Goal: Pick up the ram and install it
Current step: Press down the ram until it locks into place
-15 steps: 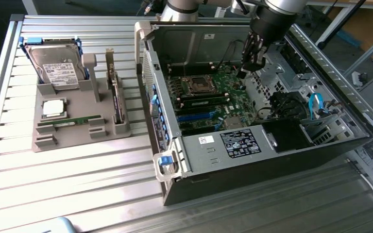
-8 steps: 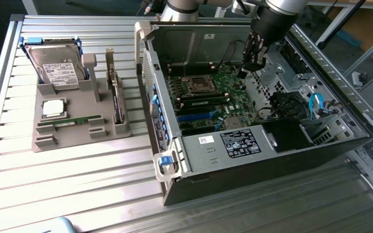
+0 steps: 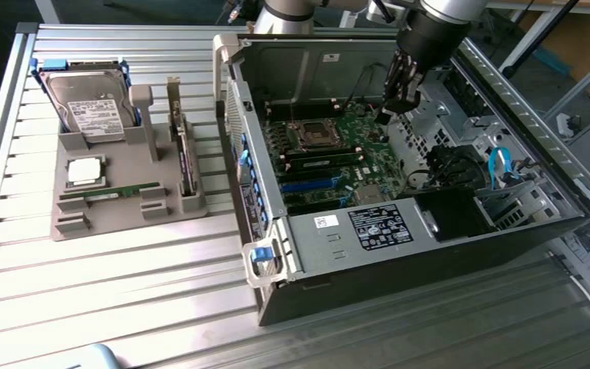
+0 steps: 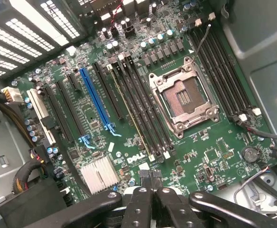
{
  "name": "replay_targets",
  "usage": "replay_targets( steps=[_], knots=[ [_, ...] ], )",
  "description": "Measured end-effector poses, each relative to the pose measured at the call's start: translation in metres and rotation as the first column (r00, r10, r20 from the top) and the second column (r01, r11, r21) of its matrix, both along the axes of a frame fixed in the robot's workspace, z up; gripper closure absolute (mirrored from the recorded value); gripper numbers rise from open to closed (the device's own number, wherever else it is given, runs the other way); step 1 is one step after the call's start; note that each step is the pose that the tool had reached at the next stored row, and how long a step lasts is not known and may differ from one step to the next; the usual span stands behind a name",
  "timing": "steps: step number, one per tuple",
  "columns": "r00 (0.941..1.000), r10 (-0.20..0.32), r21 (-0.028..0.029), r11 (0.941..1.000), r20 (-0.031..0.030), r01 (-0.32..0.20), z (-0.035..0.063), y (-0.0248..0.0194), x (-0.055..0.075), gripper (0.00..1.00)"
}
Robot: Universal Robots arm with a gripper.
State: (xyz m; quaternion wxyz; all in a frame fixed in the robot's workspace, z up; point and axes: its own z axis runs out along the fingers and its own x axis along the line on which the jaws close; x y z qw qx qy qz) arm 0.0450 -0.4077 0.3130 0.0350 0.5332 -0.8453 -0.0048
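Note:
The ram is a thin green stick lying flat in a slot of the grey holder tray, at the exterior view's left and outside the computer. My gripper hangs inside the open computer case, above the green motherboard and far from the ram. In the wrist view the gripper is shut, its black fingers pressed together with nothing between them. It hovers over the board's edge near the long black memory slots and the empty processor socket.
The tray also holds a hard drive, a square silver chip and an upright expansion card. Case walls, a drive cage, blue cables and a blue card slot surround the board. The slatted metal table lies around the case.

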Motion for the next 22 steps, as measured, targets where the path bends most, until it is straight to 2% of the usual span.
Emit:
replay_targets(
  steps=[9,22],
  knots=[
    [0.9998,-0.021,0.0001,0.9998,0.0,0.021,-0.0005,0.0,0.0,0.9],
    [0.9947,-0.103,0.0001,0.9947,0.0,0.103,-0.0021,0.0,0.0,0.9]
  ],
)
